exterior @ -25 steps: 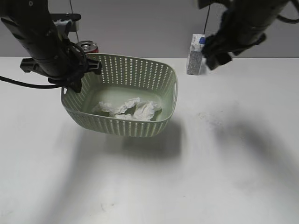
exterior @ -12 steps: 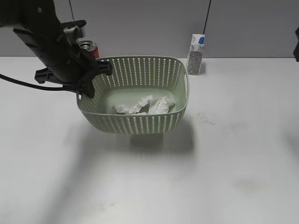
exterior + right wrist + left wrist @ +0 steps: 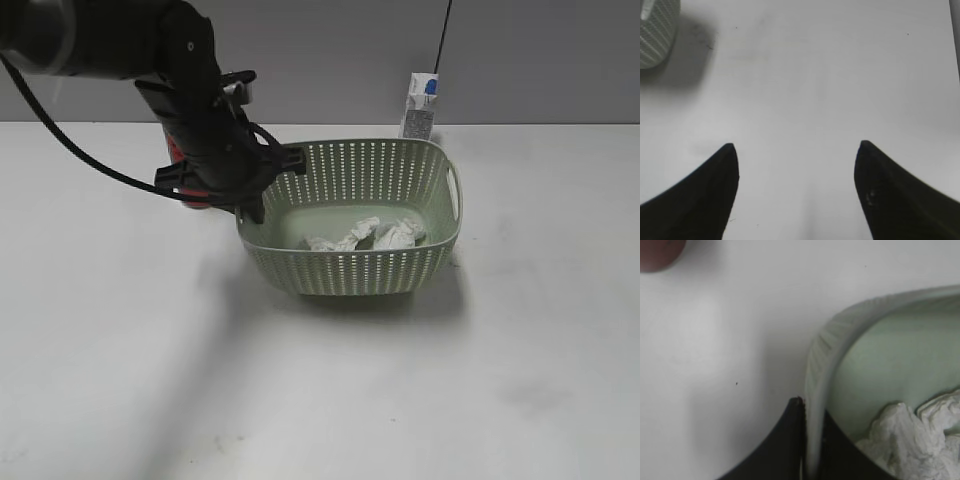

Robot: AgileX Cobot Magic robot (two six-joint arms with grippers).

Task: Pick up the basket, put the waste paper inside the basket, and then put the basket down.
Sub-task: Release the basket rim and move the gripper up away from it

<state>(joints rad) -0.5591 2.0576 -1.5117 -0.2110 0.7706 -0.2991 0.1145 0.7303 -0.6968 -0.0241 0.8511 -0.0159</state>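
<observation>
The pale sage-green basket [image 3: 350, 270] sits low over the white table at the middle. White wads of waste paper [image 3: 365, 236] lie inside it on the bottom. My left gripper [image 3: 258, 196] is shut on the basket's left rim. In the left wrist view the two dark fingers [image 3: 812, 412] pinch the basket wall [image 3: 825, 347], with the waste paper [image 3: 910, 437] inside at the lower right. My right gripper [image 3: 796, 147] is open and empty over bare table; it is out of the exterior view. A corner of the basket [image 3: 655, 35] shows at the top left of the right wrist view.
A white-and-blue carton [image 3: 420, 104] stands upright at the back of the table, behind the basket. A red can [image 3: 176, 150] is mostly hidden behind my left arm; a blurred red patch shows in the left wrist view [image 3: 660, 252].
My left gripper has carried the basket to the right and lower, toward the table. The right arm has left the exterior view.
</observation>
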